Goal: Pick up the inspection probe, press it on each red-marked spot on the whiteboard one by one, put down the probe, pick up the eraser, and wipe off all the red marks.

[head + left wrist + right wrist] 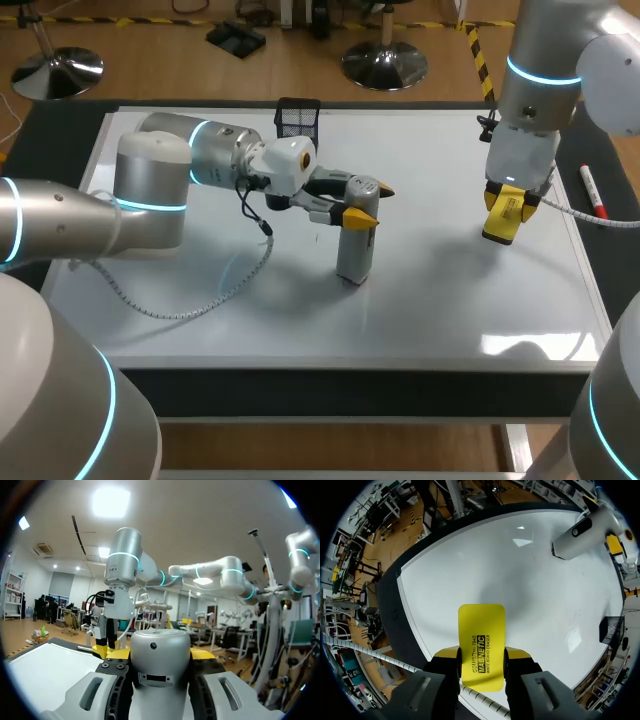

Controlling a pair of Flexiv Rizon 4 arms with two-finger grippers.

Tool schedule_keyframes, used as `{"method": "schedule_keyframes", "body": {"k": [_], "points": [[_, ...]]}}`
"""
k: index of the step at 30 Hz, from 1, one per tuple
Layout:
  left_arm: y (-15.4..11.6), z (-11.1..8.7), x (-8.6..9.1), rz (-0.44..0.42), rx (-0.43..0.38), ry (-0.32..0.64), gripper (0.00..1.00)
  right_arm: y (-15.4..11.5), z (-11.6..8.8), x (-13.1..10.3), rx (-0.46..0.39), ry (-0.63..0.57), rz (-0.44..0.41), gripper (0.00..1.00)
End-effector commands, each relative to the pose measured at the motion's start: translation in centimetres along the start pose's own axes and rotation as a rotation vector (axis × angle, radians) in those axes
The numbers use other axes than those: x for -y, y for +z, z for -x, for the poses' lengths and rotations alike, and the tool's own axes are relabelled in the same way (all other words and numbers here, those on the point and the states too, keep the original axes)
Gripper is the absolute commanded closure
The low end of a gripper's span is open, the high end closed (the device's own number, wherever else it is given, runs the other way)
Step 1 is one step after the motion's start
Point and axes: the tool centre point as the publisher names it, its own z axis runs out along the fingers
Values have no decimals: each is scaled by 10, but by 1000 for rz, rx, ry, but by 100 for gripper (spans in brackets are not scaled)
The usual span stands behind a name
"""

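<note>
Grips the probe (355,250) near its top with the left gripper (362,207), jaws closed on it from two sides. Stands it upright, base down on the whiteboard (450,300), near the middle. Looks like a rigid grey housing with a smooth skin: stiff, likely slippery, probably with some weight and top-heavy once lifted. Favours a hold high on the body, as here, square across its sides, so that a downward press does not let it slide up through the grip. Calls for a straight vertical push, since any tilt risks skating the base across the glossy board.

Clamps the eraser (481,625) in the right gripper (481,654), jaws squeezed on its two long edges, above the board's right part and seemingly clear of the surface. Appears to be a light, hard yellow shell; presumably has a soft wiping face on the other side, not shown here. Suits an edge grip near the rear end, leaving most of the length free ahead for a flat wipe. Needs little force; would wipe with one corner only if tilted.

Cannot make out the red marks with any confidence. Shows also a basket (297,117) at the board's far edge and a marker (592,190) just off its right side.
</note>
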Motion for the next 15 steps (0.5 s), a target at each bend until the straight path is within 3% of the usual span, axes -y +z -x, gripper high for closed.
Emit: {"method": "schedule_keyframes", "body": {"k": [1,15], "points": [[-2,-3,0,0,5,0,100,-1,0,0,-3,-1,-1,100],[0,0,-7,-5,-8,-11,100,-1,0,0,-3,-1,-1,100]]}}
